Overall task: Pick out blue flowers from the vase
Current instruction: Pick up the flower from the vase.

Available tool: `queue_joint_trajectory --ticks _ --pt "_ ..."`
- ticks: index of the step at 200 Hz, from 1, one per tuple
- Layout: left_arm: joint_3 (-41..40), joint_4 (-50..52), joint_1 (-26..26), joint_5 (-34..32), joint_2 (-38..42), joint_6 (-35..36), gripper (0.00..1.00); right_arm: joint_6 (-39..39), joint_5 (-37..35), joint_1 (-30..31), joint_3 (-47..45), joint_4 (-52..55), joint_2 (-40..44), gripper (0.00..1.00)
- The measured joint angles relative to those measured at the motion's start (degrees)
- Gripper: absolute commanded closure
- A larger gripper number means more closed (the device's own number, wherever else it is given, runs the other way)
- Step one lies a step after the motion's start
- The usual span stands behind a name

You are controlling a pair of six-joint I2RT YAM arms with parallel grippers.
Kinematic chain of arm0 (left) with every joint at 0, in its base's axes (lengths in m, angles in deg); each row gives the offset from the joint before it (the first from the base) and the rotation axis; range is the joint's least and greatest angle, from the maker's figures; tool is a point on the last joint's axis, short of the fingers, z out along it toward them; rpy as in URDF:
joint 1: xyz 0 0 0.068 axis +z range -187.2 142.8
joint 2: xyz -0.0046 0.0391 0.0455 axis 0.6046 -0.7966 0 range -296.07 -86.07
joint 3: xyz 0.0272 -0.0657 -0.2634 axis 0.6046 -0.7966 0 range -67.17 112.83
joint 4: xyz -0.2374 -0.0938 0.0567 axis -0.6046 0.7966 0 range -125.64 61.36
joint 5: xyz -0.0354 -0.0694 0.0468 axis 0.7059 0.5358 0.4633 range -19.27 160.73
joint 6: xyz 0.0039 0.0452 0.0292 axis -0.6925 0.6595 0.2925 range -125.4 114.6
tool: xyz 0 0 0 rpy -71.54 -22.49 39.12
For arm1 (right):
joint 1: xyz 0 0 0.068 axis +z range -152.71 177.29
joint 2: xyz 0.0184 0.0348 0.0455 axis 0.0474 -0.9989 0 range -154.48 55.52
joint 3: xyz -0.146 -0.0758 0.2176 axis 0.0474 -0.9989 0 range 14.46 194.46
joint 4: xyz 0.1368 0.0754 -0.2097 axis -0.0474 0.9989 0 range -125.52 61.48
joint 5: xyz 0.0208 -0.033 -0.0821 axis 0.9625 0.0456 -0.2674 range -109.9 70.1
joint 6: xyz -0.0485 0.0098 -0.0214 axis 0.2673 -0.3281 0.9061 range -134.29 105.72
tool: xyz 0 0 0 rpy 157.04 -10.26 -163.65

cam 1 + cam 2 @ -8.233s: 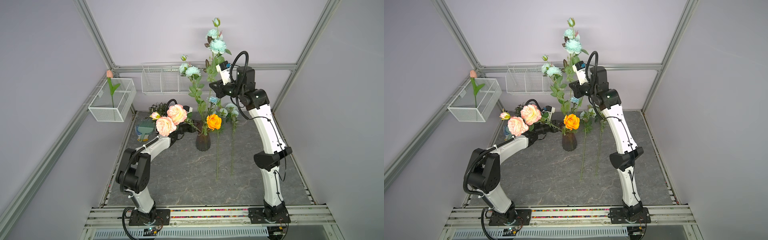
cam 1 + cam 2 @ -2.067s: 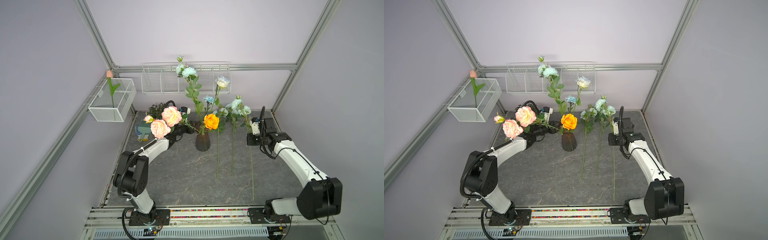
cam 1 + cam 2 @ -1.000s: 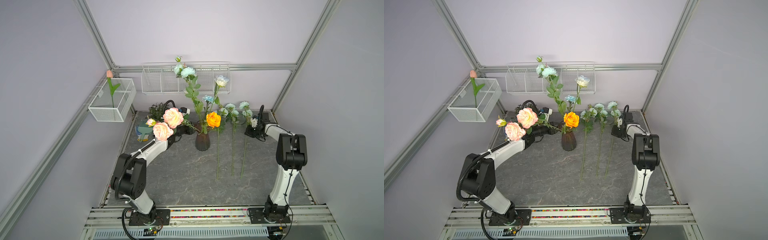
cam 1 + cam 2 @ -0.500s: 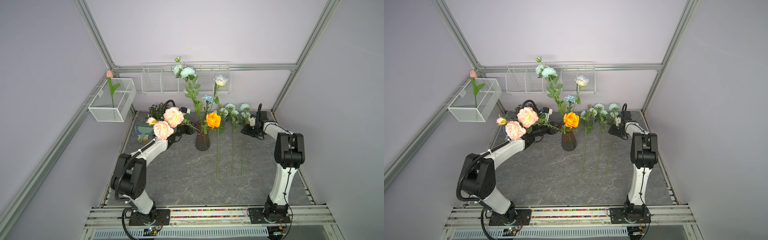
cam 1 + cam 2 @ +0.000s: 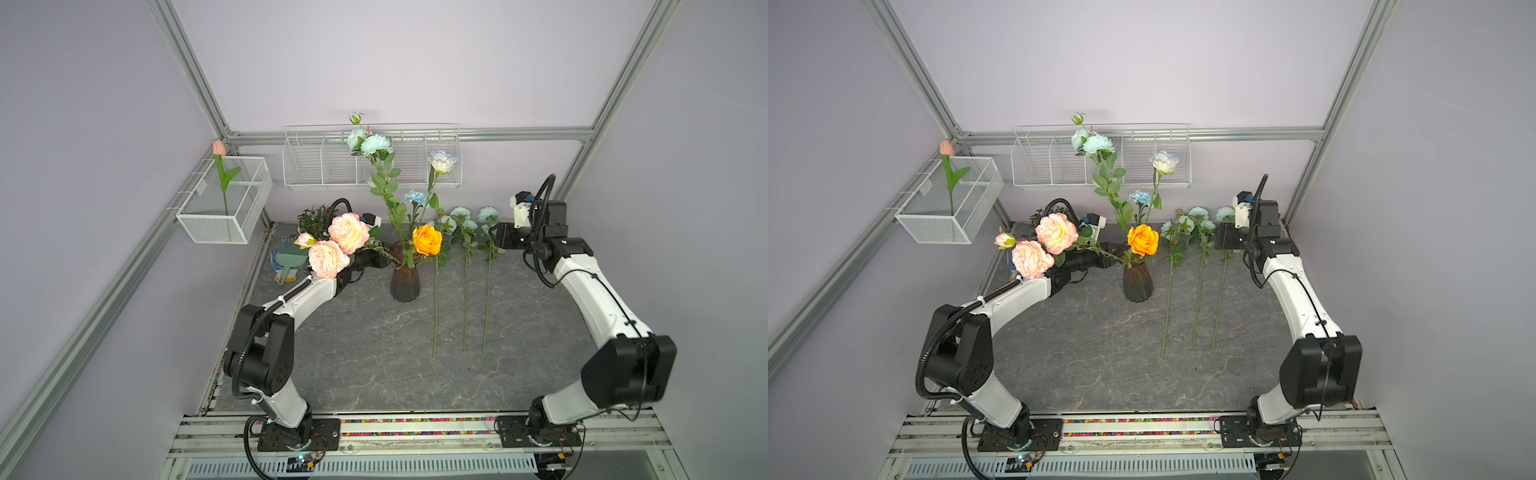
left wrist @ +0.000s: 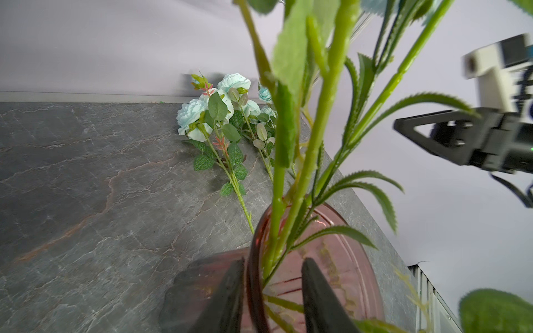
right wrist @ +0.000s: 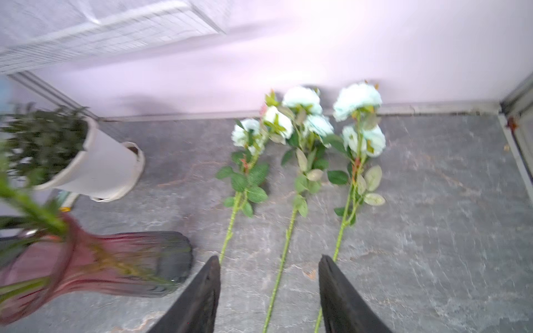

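Blue stems (image 5: pixel 464 291), three, lie on the counter (image 5: pixel 353 353) beside the vase (image 5: pixel 404 282); more stand in it. Left fingers (image 6: pixel 227 297) pinch its rim; right fingers (image 7: pixel 202 297), spread and empty, should reach for the next.

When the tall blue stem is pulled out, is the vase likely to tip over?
Probably top-heavy: the vase is small while the tall blue stem rises far above it. Alone it might tip, but the left gripper pinches its rim, so it should hold. The glass looks ribbed, perhaps slippery.
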Motion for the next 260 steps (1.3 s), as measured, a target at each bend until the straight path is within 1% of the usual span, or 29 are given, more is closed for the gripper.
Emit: queue_joint_trajectory --ticks 20,41,55,77,106,158,188,212,260 --pt "0.0 -1.1 0.0 0.4 -0.5 -0.2 0.64 1.9 1.1 4.4 0.0 -0.2 5.1 0.45" --pt "0.0 -2.5 0.0 0.7 -1.0 -0.6 0.64 4.4 1.0 11.4 2.2 0.7 6.6 0.46" --pt "0.0 -3.3 0.0 0.9 -1.3 -1.1 0.64 5.7 1.0 15.2 4.1 1.2 6.4 0.46" --pt "0.0 -3.5 0.0 0.8 -1.4 -1.3 0.64 7.2 0.8 18.7 7.8 1.7 5.3 0.47" --pt "-0.1 -3.7 -0.1 0.8 -1.4 -1.3 0.64 9.2 0.6 22.6 16.1 1.8 -0.5 0.48" --pt "-1.1 -4.7 -0.1 0.8 -0.9 -1.5 0.64 11.8 0.4 25.6 29.9 4.1 -16.5 0.49" --pt "-1.3 -4.7 -0.1 0.7 -0.6 -1.5 0.64 13.0 -0.4 26.9 36.8 7.1 -23.3 0.50" --pt "-1.3 -4.7 -0.1 0.7 -0.6 -1.5 0.64 13.3 -2.3 27.4 39.5 8.6 -25.8 0.51" --pt "-1.4 -4.6 -0.1 0.7 -0.5 -1.5 0.64 13.4 -8.6 27.4 39.6 9.3 -26.1 0.51"
